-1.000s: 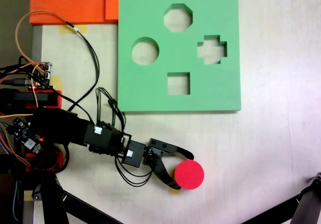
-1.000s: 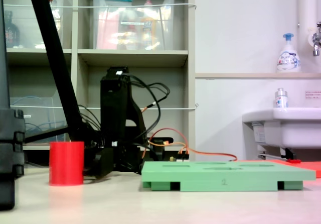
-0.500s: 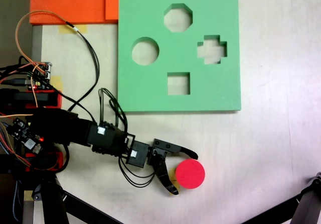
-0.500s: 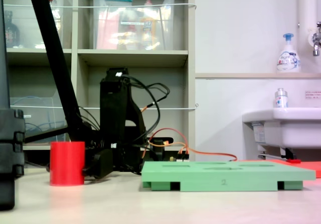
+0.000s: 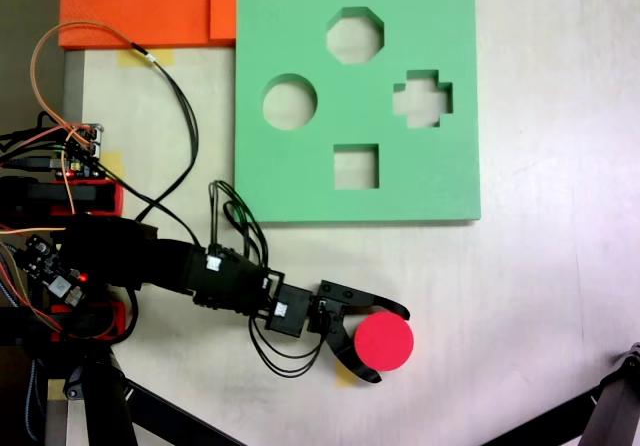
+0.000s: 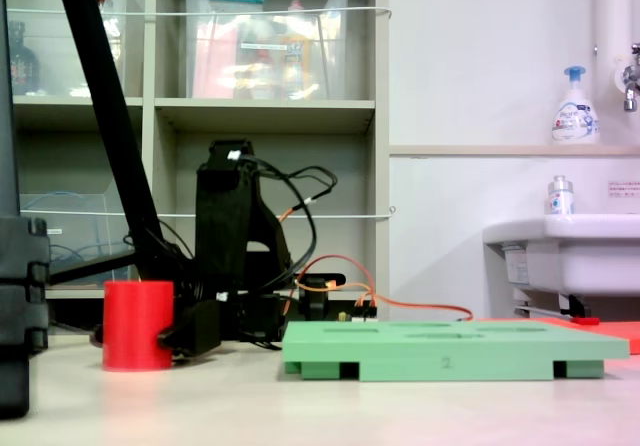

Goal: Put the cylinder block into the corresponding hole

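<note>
The red cylinder block [image 5: 384,342] stands upright on the table, below the green foam board [image 5: 420,186] in a fixed view from above. My gripper [image 5: 390,344] has closed on the block: one finger curves along its upper edge, the other along its lower left edge. The circular hole [image 5: 290,102] lies in the board's left half, far up and left of the block. In a fixed view from the side, the block [image 6: 138,324] stands left of the board [image 6: 440,351], with the black arm [image 6: 230,226] right behind it.
Orange foam sheets [image 5: 150,6] lie past the board's top left corner. The board also has octagonal [image 5: 355,35], cross [image 5: 422,98] and square [image 5: 356,166] cut-outs. The arm's base and cables [image 5: 60,216] occupy the left edge. Black stand legs [image 5: 170,416] cross the bottom corners.
The arm reached further right, so the closed fingers now grip the block. The block shifted slightly to the right.
</note>
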